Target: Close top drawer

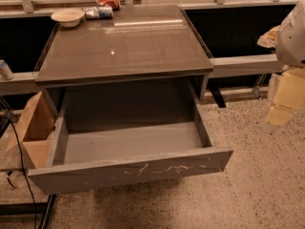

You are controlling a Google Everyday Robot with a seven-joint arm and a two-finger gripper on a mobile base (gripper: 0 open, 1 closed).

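The top drawer (pixel 128 171) is pulled far out of the grey cabinet (pixel 124 46). Its flat front panel has pale squiggly scratches right of centre. The inside of the drawer (pixel 133 142) is deep and holds nothing. My gripper (pixel 284 99) is at the right edge of the view, pale yellow below a white arm housing (pixel 291 32). It hangs over the floor to the right of the drawer, apart from it and about level with the drawer's right side wall.
A white bowl (pixel 67 16), a can or packet (pixel 99 12) and a red bag (pixel 108 1) sit at the back of the cabinet top. An open cardboard box (pixel 34 128) stands at the left. A black cable (pixel 19 151) runs down the left. The floor (pixel 257 185) is speckled.
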